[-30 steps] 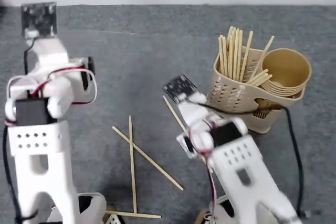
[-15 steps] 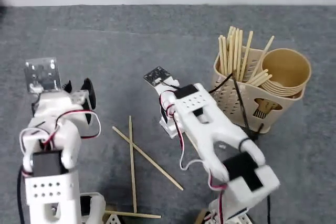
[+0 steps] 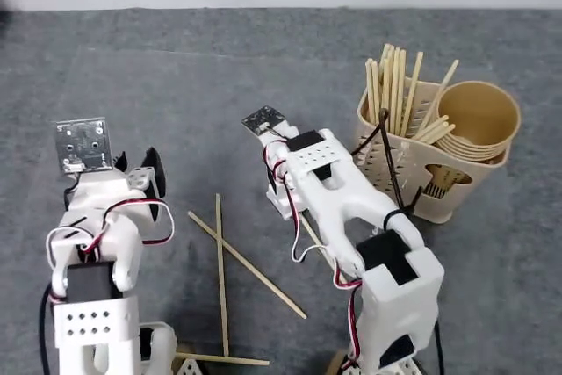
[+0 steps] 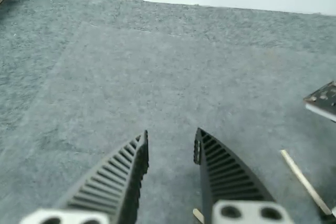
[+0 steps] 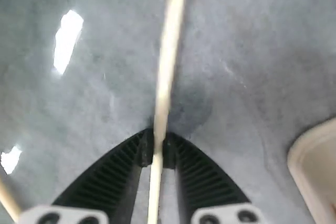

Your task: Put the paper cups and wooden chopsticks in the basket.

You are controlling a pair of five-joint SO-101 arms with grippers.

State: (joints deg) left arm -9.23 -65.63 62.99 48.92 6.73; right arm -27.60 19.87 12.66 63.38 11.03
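On the grey table, near the middle, the right jaws are closed tight on a wooden chopstick (image 5: pixel 170 51), pinching it part-way along. One end runs out ahead over the table and the other passes back between the jaws, cut off by the frame. From above, the right arm (image 3: pixel 338 191) covers its own jaws and most of this stick. Whether the stick is lifted or still lying on the table: cannot tell.

The left jaws hang over bare table, open with a clear gap and holding nothing. The left arm (image 3: pixel 92 243) stands well apart from the right arm.

The basket (image 3: pixel 413 173) is beside the right arm, with a black cable crossing its near wall. One compartment holds a bundle of upright chopsticks (image 3: pixel 391 85); the other holds nested paper cups (image 3: pixel 479 116), with a few sticks leaning between. A pale corner, probably the basket's, is cut off at the edge of the right wrist view.

Between the arms lie two crossed chopsticks (image 3: pixel 219 261), touching where they cross. A fourth loose stick (image 3: pixel 224 359) lies by the arm bases, one end hidden behind the left base.
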